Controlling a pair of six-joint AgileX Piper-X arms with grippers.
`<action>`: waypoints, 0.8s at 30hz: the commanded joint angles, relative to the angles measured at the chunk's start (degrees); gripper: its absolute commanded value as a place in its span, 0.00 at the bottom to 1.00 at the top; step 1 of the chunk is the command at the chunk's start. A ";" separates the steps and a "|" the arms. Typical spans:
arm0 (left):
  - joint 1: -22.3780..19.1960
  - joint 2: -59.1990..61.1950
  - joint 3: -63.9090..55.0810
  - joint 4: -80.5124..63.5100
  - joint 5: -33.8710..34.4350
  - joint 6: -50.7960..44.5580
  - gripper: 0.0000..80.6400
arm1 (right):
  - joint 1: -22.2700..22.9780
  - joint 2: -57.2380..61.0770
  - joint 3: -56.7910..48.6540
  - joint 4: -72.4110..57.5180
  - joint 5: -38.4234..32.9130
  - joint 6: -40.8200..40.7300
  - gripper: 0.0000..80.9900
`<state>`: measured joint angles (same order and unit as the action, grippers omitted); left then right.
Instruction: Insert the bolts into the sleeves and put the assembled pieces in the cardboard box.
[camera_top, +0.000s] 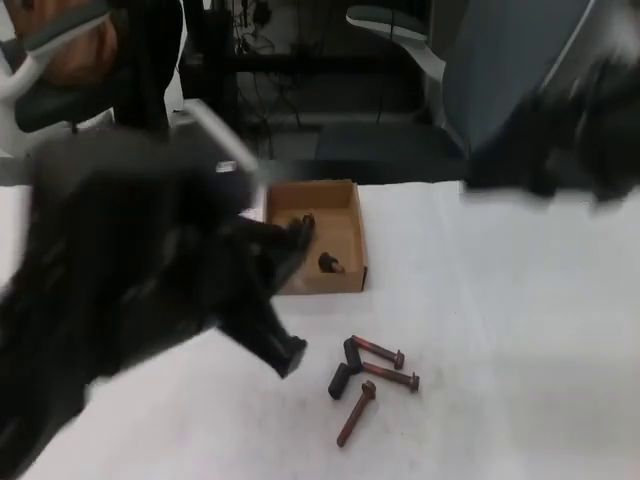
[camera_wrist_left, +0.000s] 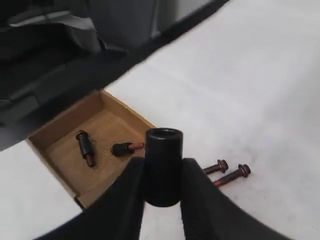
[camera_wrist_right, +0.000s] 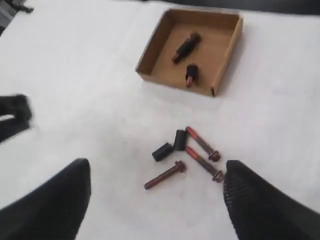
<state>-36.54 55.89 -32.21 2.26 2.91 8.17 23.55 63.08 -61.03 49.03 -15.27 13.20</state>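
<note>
Close by the cardboard box (camera_wrist_right: 172, 82), the left gripper (camera_wrist_left: 163, 170) pinches an upright black sleeve (camera_wrist_left: 163, 147); inside the box lie two assembled pieces (camera_wrist_right: 186, 46); near the box, on the white table (camera_wrist_right: 75, 75), three loose bolts (camera_wrist_right: 165, 176) and two more sleeves (camera_wrist_right: 162, 151) cluster; the right gripper (camera_wrist_right: 157, 172) hangs above them, spread wide, holding nothing; in the high view the left arm (camera_top: 130, 270) covers one corner of the box.

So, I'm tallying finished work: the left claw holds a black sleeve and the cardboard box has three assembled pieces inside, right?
Not quite. The cardboard box holds two assembled pieces, not three; the right wrist view shows it. The left claw does hold a black sleeve.
</note>
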 joint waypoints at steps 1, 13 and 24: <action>-0.74 -10.87 5.19 -9.82 -4.44 -6.19 0.02 | 5.48 0.17 6.16 -5.83 6.52 8.69 0.80; -1.38 -41.45 10.01 4.49 -16.84 -2.61 0.02 | 19.54 21.41 12.85 -24.69 16.64 36.68 0.75; -1.38 -44.61 10.01 6.03 -12.76 1.21 0.02 | 20.16 35.19 9.32 -26.42 20.85 43.88 0.59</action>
<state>-37.69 11.81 -22.09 8.65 -11.56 9.06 43.81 97.43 -51.11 24.38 4.15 55.94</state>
